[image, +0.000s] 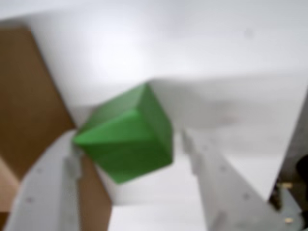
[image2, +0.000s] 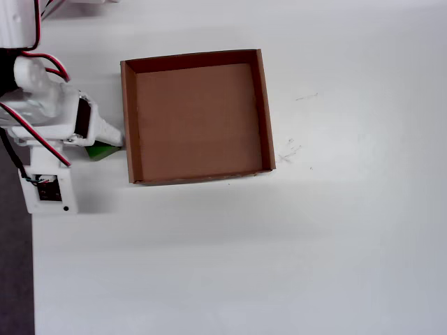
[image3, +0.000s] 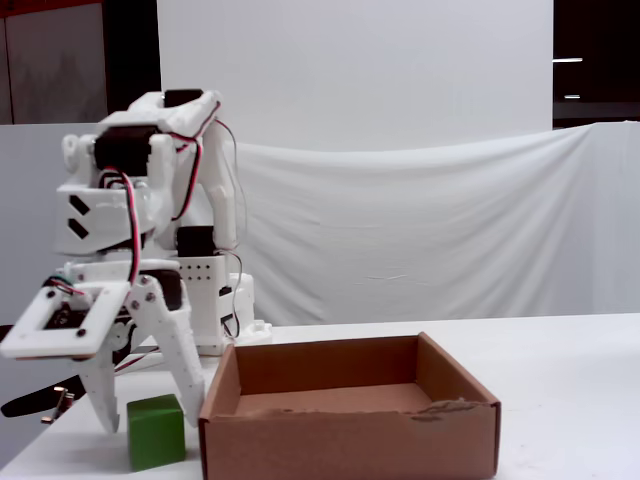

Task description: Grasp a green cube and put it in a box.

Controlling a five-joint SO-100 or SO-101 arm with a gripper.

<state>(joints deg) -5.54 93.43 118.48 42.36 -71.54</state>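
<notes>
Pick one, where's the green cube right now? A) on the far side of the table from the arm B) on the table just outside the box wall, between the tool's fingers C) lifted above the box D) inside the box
B: in the fixed view the green cube sits on the table beside the box, with the tool straddling it; the overhead view shows the box floor bare.

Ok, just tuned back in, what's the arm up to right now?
The gripper is lowered around the green cube, which sits on the white table just outside one wall of the box. In the wrist view the cube lies between the two fingers with a gap on one side, so the jaws are not closed on it. The box is empty, and the cube does not look lifted.
</notes>
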